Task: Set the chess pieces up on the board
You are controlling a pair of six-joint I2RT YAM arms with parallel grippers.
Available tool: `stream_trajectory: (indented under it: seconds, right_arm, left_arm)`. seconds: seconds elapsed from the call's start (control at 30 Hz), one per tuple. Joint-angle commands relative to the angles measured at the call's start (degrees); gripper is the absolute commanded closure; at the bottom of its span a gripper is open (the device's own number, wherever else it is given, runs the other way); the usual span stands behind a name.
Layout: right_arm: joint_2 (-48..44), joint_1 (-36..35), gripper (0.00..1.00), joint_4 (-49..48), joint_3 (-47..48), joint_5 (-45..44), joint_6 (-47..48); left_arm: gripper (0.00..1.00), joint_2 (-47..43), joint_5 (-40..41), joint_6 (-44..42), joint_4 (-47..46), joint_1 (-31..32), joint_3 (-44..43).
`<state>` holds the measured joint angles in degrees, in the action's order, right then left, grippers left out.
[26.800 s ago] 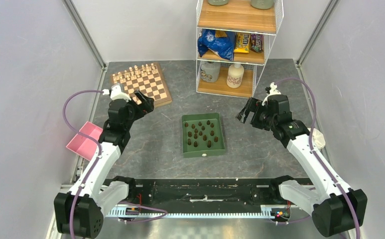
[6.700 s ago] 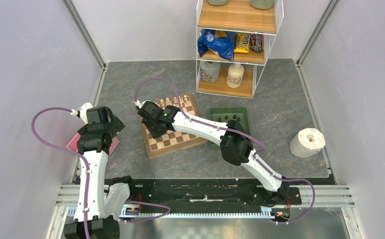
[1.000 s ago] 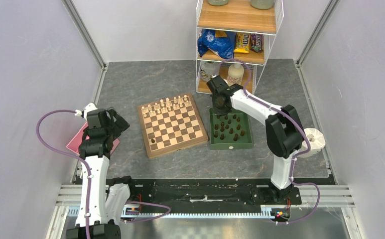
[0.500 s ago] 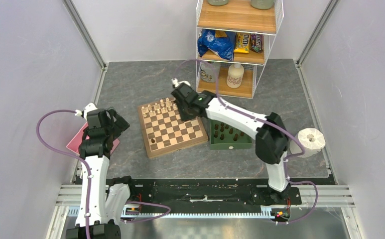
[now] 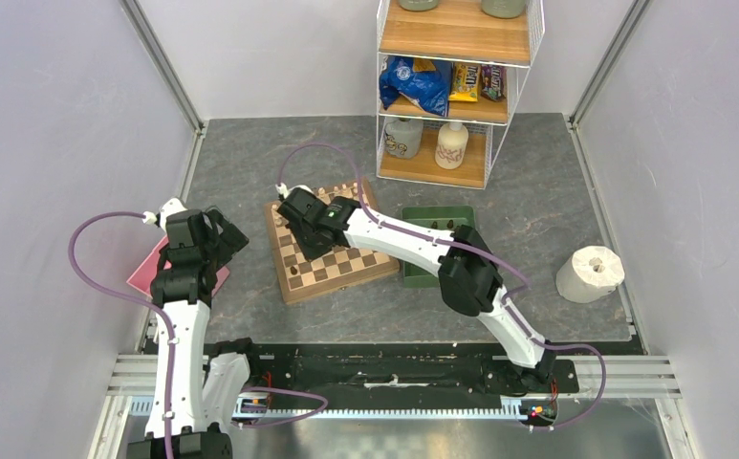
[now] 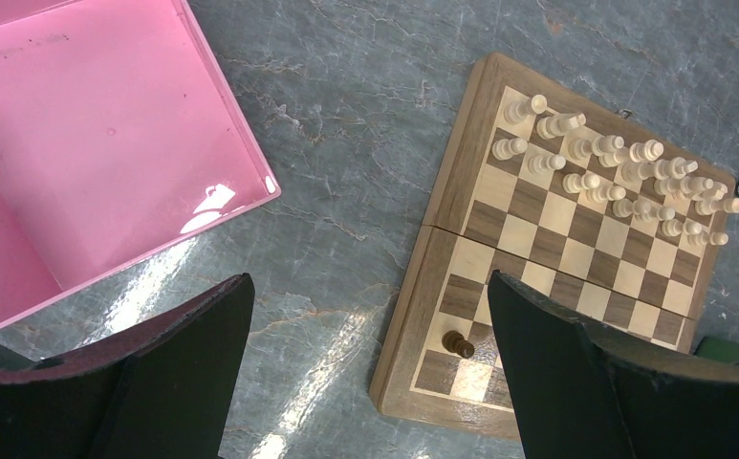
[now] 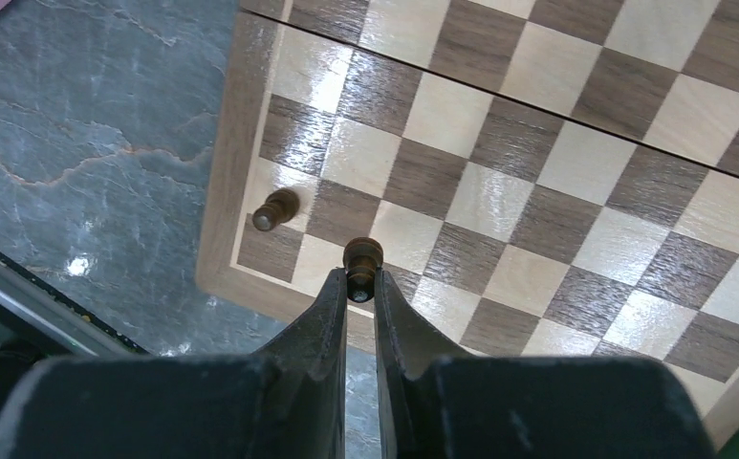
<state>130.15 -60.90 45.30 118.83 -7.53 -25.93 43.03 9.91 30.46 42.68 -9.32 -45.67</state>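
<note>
Gaping wide, left gripper (image 6: 367, 282): grasps nothing and touches nothing. Its fingers (image 6: 169, 373) spread above bare grey tabletop (image 5: 250, 153) near the left edge.
Left arm: upright, elbow high, wrist tipped down over the gap between bin and board.
Pink bin (image 6: 107, 143): open-topped, against the tabletop's left edge. A strip of bare stone lies between it and the board.
Board (image 5: 346, 263): mid-table, left of centre, skewed to the table edges. Most squares on its near half are free.
Cream chessmen (image 6: 614, 177): two rows along the board's far side.
Dark chessman (image 6: 458, 344): standing alone on a square by the board's near-left corner.
Right gripper (image 7: 358, 287): clenched on a second dark chessman (image 7: 362, 254), fingertips pinching its stem, head showing above them. It hangs over the board's nearest row, just beside the first chessman and apart from it. Its base shows beyond the fingertips, but I cannot tell whether it rests on the square.
Right arm: stretched long and low from its base at the right of the near edge, running diagonally left across the tray to the board.
Green tray (image 5: 432, 211): just beside the board's right edge, largely covered by the arm. A few dark chessmen (image 5: 439, 228) appear to stand at its far end.
Paper roll (image 5: 590, 274): near the right edge, well apart from the tray.
Wire shelf (image 5: 451, 81): at the far edge.
</note>
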Motion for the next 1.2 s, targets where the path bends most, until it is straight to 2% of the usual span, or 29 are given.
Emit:
stream_trajectory:
  seconds: [0.0, 0.5, 1.17]
  right_arm:
    - [2.1, -0.8, 0.87, 1.9, 5.3, 0.5, -0.2]
    - [7.3, -1.3, 0.87, 4.6, 11.0, 1.1, 1.0]
    - [9.5, -2.0, 0.85, 5.1, 12.9, 1.9, 1.2]
  left_arm:
    - [0.01, -0.8, 0.0, 1.3, -2.0, -0.4, -0.2]
    - [0.01, -0.8, -0.5, 1.4, -2.1, -0.4, -0.1]
    - [0.01, -0.9, -0.6, 1.5, -2.1, -0.4, 0.0]
